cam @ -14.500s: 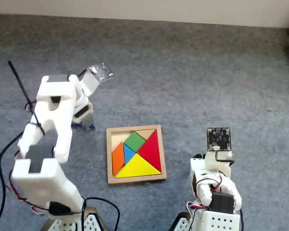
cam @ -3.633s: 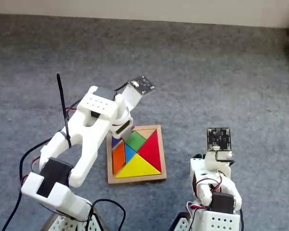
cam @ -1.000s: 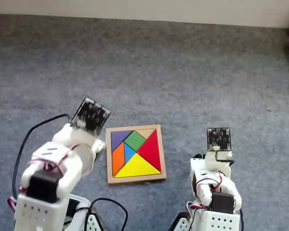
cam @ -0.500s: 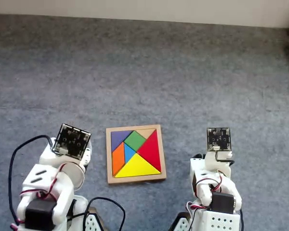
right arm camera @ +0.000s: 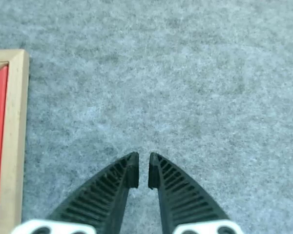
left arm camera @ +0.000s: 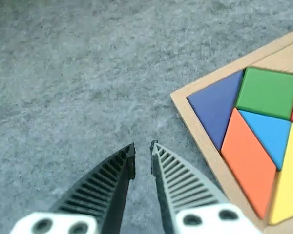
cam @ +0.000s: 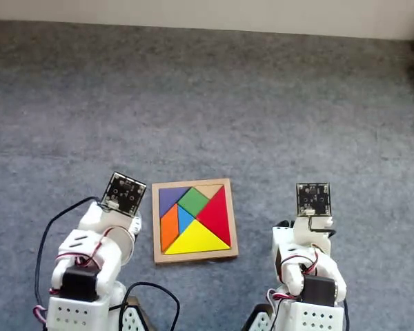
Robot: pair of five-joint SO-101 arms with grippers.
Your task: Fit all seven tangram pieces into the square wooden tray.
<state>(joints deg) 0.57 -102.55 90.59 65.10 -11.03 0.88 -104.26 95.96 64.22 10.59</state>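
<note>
Tray check from the high view: the square wooden tray (cam: 156, 227) lies flat on the grey carpet (cam: 262, 103), between my two arms and nearer the left one. I count seven pieces inside it, edge to edge. The purple triangle (cam: 168, 199) is in the far-left corner with the green square (cam: 192, 201) just beside it. The plain wood triangle (cam: 208, 190) runs along the far edge and the red triangle (cam: 217, 210) fills the right side. The yellow triangle (cam: 196, 239) lies along the near edge and the orange parallelogram (cam: 169, 226) runs down the left edge. The small blue triangle (cam: 185, 219) is wedged between orange, green and yellow. The left arm (cam: 90, 252) sits tucked low by its base, just left of the tray. The right arm (cam: 307, 258) sits the same way on the other side, apart from the tray. In the left wrist view, the left gripper (left arm camera: 142, 145) hangs over bare carpet near the tray's purple corner, not touching the wood. Its jaws are drawn nearly together, with a thin slit between the tips, and I have nothing in them. That view also shows purple, green, blue and orange lying level inside the frame. In the right wrist view, the right gripper (right arm camera: 142, 157) hangs over carpet, with the tray's wooden side and a strip of the red piece off to one side, apart from the tips. Its jaws are likewise nearly closed, a thin slit between them, holding nothing.
</note>
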